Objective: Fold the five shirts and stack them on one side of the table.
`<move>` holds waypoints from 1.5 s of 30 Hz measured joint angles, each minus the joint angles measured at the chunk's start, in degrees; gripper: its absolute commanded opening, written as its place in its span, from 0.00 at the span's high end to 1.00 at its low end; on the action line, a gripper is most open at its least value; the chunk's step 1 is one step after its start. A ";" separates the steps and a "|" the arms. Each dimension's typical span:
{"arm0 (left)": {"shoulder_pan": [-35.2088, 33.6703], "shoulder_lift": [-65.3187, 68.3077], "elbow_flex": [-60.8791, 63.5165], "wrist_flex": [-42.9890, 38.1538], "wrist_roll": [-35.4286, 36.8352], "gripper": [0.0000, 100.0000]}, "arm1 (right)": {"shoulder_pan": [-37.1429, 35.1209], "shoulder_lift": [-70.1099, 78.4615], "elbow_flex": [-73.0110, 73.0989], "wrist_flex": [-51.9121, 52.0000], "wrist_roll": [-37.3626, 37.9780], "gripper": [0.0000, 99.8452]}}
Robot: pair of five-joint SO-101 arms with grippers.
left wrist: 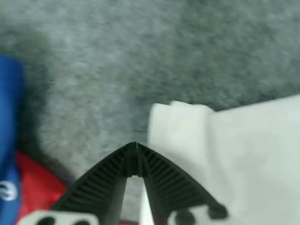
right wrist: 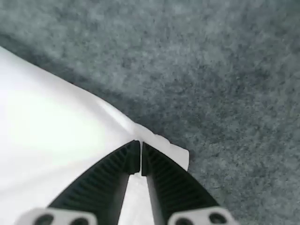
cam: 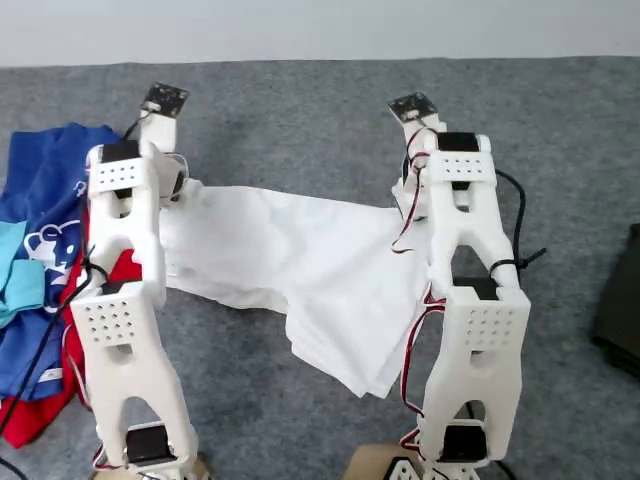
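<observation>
Now the grey desk (cam: 300, 110) carries a white shirt (cam: 300, 260) spread across its middle, pinched at both ends.
Its long axis runs left to right through the centre of the high view, with one folded corner pointing toward the lower centre. A pile of blue, red and teal shirts (cam: 40, 200) sits at the left edge. The left gripper (left wrist: 136, 146) is clamped on the shirt's left end and the right gripper (right wrist: 140, 143) on its upper right corner.

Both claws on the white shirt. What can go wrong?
1. Right claw pinches only the shirt's corner tip; it may slip out.
2. Left claw sits beside the coloured pile; a pull could snag it.
3. Shirt's near edge is bunched, so the fold may come out crooked.
</observation>
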 measured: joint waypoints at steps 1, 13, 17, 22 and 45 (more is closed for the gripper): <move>-0.53 0.26 -1.41 0.44 0.00 1.00 | 0.00 0.00 -0.35 0.26 0.09 0.99; -1.76 0.26 -18.29 15.47 0.00 1.00 | -1.49 -0.53 -0.70 5.54 0.09 0.99; 2.20 0.35 -24.44 21.27 0.00 1.00 | -4.48 -1.85 -0.70 6.51 0.09 0.99; 6.33 5.89 -25.49 20.22 0.00 1.00 | -5.01 -1.85 -0.70 6.51 0.18 0.99; -2.37 15.21 -31.74 18.90 0.00 1.00 | 0.35 -1.32 -0.70 6.51 0.18 0.99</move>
